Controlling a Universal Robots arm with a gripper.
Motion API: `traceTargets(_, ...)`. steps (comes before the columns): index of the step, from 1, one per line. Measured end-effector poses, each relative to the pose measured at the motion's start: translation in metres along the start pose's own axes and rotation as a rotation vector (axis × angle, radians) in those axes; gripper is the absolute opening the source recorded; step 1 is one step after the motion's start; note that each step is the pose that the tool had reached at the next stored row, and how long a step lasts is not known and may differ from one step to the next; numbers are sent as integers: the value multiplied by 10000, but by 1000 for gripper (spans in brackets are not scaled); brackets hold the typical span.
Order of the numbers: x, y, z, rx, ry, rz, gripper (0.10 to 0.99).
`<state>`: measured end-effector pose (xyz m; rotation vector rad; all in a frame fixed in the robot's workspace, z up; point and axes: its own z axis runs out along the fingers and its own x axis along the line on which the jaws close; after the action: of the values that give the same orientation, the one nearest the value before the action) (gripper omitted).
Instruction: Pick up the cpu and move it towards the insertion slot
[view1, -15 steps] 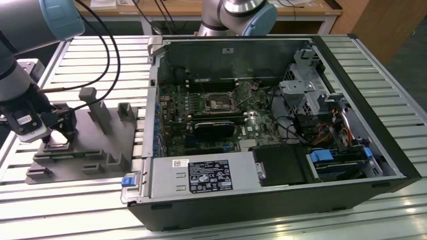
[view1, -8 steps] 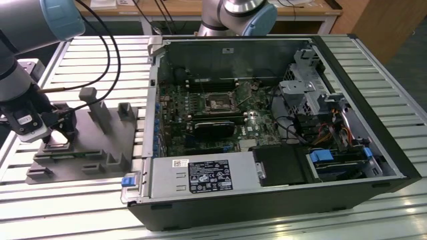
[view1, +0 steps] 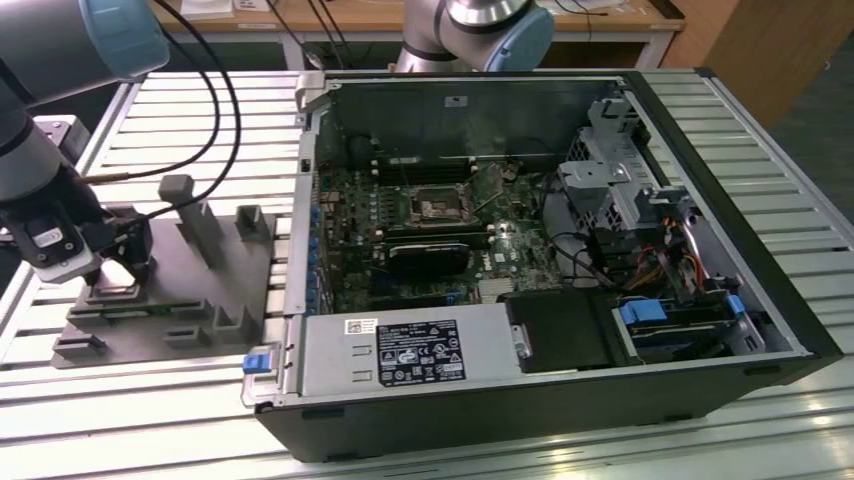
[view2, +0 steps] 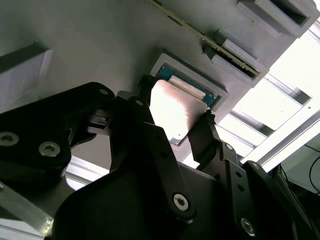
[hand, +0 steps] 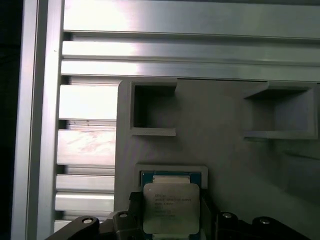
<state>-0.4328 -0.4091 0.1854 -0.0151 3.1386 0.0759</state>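
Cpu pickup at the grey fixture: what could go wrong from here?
1. The gripper seems to pinch the cpu only by two thin edges at its recess in the grey fixture; it could slip or tilt.
2. The insertion slot sits deep inside the open computer case, behind its side wall; the arm might clip that wall.
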Motion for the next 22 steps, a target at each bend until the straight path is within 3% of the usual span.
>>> traceTargets(22,0,10,-213,0,0,0,545)
